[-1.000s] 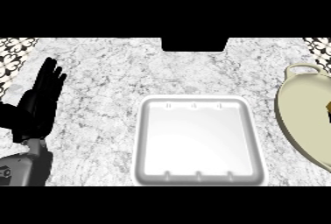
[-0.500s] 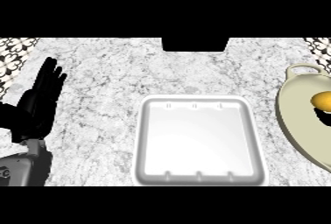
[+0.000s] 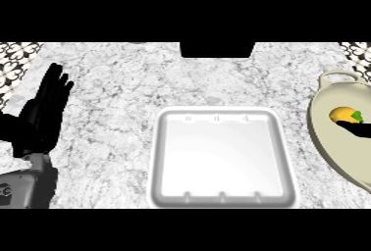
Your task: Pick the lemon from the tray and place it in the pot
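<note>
Lemon [image 3: 343,114] sits inside the pot [image 3: 324,142], in its upper part, yellow with a small green patch on its right side. Dark shape just under the lemon at roughly the same spot, running off the right edge; could be part of the right hand, cannot tell, so fingers not readable. Pot itself cream-coloured, at the far right edge of the view, cut off by the frame, loop handle at its top end. Tray [image 3: 222,197] white, rectangular with rounded corners, small ridges along its near and far inner walls, lying flat on the marble counter [image 3: 123,88], well apart from the pot and to its left. Left hand [image 3: 39,115] at the far left edge, well apart from tray, pot and lemon; fingers straight and pointing up, open, holding nothing, touching nothing visible. Grey forearm [image 3: 27,184] entering below it from the lower left corner. Tray lies to the right of that hand, between it and the pot; lemon far off on the opposite side. Patterned tile strip [image 3: 16,54] just above and left of the left hand.
</note>
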`<act>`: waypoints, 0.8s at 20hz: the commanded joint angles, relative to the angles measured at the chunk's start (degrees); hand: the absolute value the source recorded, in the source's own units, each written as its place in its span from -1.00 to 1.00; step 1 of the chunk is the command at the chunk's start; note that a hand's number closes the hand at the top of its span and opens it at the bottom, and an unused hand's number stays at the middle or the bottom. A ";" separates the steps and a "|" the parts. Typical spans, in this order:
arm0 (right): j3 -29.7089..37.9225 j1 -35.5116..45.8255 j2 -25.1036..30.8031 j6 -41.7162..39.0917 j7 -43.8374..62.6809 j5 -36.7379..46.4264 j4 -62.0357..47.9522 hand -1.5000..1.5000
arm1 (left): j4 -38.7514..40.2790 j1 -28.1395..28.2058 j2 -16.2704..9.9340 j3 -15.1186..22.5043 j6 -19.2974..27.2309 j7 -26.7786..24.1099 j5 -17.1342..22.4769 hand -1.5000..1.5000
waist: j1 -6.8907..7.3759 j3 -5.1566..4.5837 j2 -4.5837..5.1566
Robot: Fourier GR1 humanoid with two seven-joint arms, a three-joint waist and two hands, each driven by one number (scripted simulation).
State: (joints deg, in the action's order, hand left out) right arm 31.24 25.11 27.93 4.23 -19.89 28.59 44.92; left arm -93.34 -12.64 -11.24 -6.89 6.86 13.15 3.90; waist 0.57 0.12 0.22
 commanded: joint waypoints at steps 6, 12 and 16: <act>11.28 1.24 4.14 -10.11 -9.27 -15.86 -7.96 -1.00 | -1.34 0.55 -1.21 -0.65 -1.00 2.24 0.52 0.00 | -0.42 -0.04 -0.15; 14.75 -1.81 12.32 -18.52 -11.06 -21.09 -12.73 -1.00 | 3.72 -0.55 -0.66 -2.45 -1.25 -1.93 0.91 0.00 | -0.76 -0.10 -0.12; 16.12 -2.63 20.15 -24.20 -15.46 -22.09 -21.51 -1.00 | 2.08 0.37 -0.54 -1.79 -1.57 -2.77 0.30 0.00 | -0.18 -0.01 0.05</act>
State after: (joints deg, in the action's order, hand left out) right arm 45.71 23.53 42.42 -14.78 -33.22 8.67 28.25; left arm -92.96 -11.99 -11.13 -7.63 6.30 12.48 3.81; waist 0.32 0.10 0.20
